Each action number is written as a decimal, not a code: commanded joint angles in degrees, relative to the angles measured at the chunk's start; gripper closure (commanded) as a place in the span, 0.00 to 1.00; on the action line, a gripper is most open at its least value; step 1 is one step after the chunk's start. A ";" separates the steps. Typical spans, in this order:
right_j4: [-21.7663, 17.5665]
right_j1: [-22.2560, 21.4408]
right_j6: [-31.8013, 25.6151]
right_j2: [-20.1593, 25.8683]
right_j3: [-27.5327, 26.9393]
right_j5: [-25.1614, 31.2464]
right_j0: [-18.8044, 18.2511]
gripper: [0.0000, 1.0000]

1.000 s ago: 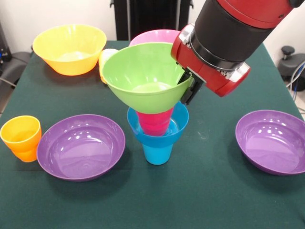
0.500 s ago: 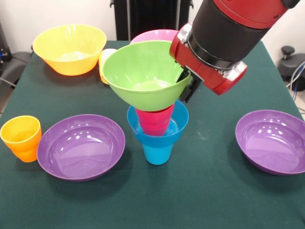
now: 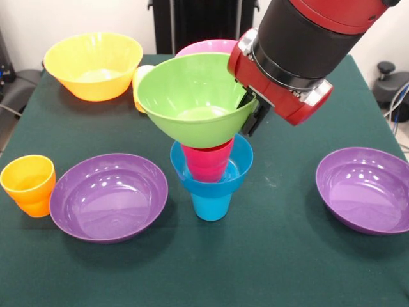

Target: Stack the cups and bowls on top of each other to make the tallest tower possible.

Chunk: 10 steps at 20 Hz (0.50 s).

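Observation:
A blue cup [image 3: 211, 204] stands upright mid-table. On it sits the small blue bowl [image 3: 239, 167], with the red cup [image 3: 208, 163] upright inside. My gripper [image 3: 252, 112] is shut on the right rim of the lime green bowl [image 3: 192, 96]. It holds the bowl tilted, its base at the red cup's top; I cannot tell if they touch. The orange cup [image 3: 29, 185] stands at the left edge. The yellow cup [image 3: 140, 80] lies partly hidden behind the green bowl.
The orange-yellow bowl [image 3: 92, 64] sits at the far left and the pink bowl [image 3: 208, 48] behind the green one. One purple bowl [image 3: 108, 195] lies near left of the tower, the other [image 3: 367, 188] at the right edge. The table [image 3: 281, 256] is dark green.
The green bowl and my gripper have shifted a little towards the far side. The stack below has not moved.

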 commanded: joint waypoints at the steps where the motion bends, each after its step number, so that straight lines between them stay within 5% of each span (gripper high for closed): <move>1: -3.49 -0.88 -11.60 7.23 6.77 -0.44 0.70 1.00; 10: -3.82 -1.83 -11.52 7.79 8.59 -2.71 0.94 1.00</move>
